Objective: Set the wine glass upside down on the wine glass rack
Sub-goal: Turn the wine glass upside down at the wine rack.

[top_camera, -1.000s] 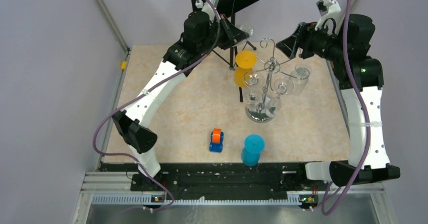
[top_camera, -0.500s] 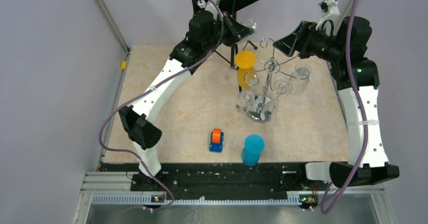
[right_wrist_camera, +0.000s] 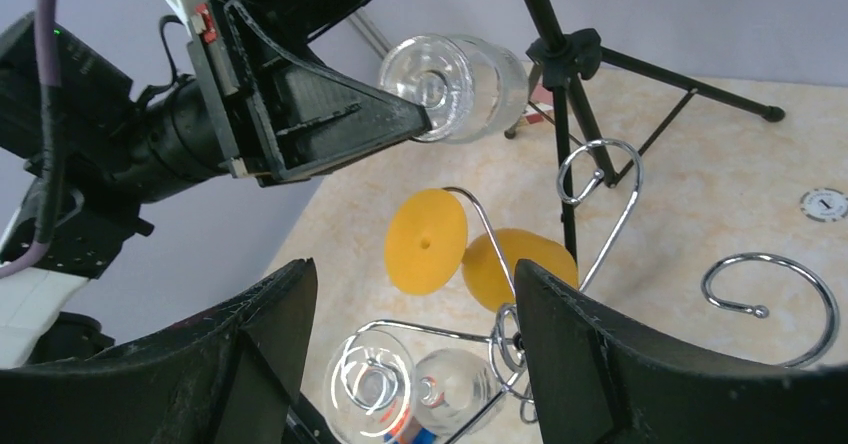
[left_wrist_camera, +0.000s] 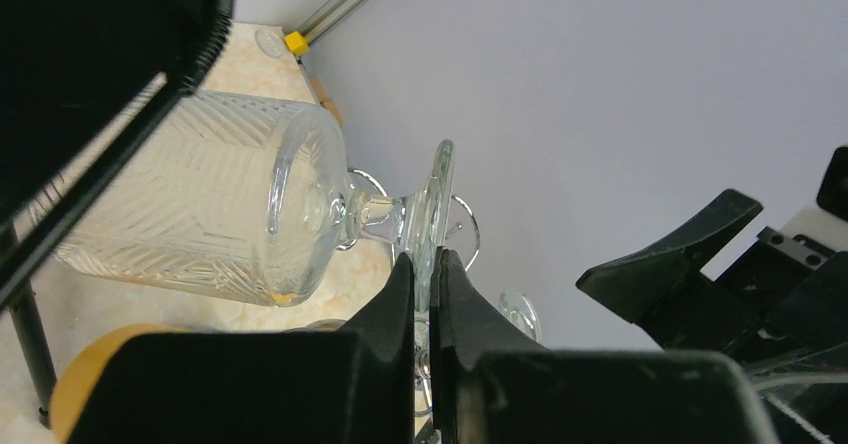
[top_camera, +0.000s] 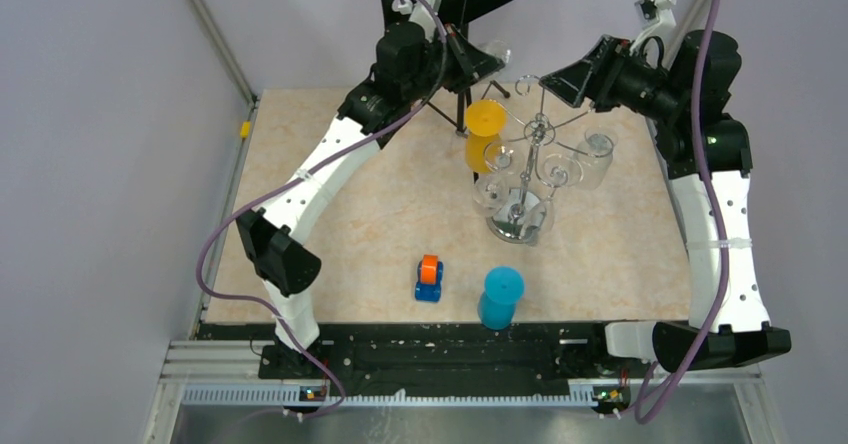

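Top view: pinching wine glass point(top_camera: 493, 55) in left tool point(top_camera: 487, 62), high at far-left side of wine glass rack point(top_camera: 520, 222). Right tool point(top_camera: 560, 76) at rack's far-right side, spread wide.

Left wrist: pressed onto glass foot edge, bowl lying sideways, off rack.

Right wrist: spread, gripping nothing, above rack hooks. Orange glass point(right_wrist_camera: 425, 239) hung upside down on rack.

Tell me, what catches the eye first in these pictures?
A clear wine glass hangs sideways in the air toward the back, its foot pinched by the left gripper. Just beside it stands the shiny wine glass rack, with an orange glass hanging upside down from one arm.
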Motion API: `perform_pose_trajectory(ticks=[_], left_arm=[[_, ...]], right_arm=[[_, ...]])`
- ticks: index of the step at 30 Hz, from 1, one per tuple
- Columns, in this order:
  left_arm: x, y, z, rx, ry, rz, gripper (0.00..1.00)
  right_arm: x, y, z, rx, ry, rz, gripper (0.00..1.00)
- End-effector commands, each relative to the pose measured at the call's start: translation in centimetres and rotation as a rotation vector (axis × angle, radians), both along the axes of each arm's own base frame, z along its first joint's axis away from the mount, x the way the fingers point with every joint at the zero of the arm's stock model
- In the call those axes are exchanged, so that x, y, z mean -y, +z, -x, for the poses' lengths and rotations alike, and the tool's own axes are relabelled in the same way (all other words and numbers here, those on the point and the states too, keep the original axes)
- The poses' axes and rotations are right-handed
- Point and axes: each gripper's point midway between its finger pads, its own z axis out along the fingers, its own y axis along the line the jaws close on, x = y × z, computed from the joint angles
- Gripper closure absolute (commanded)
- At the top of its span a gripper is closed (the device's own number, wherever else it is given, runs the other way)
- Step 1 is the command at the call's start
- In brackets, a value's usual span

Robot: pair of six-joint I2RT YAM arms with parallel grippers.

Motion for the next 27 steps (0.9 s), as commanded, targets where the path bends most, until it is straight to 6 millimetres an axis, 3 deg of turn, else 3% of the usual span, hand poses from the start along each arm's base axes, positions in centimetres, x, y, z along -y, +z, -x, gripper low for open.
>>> perform_pose_trajectory(ticks=[1, 9, 19, 23, 27], left_arm=[[-0.4, 7.5, 3.0, 0.234, -0.051, 0.091, 1.0], [-1.0, 9.5, 5.4, 0.304, -0.101, 0.111, 1.0], [-1.9, 11.7, 7.8, 0.369, -0.138, 0.143, 1.0], [-1.9, 11.3, 8.0, 0.357, -0.145, 0.135, 1.0], [-1.9, 11.1, 8.1, 0.35, -0.151, 0.139, 1.0]], right_arm=[[-0.6, 2.7, 0.6, 0.07, 0.047, -0.064, 0.28], [-2.2, 4.4, -0.5, 0.072, 0.136, -0.195, 0.36], [-3.3, 3.7, -2.3, 0.035, 0.22, -0.239, 0.44], [-4.0, 5.0, -2.0, 0.063, 0.279, -0.291, 0.45], [-4.6, 4.7, -1.9, 0.046, 0.318, -0.305, 0.46]])
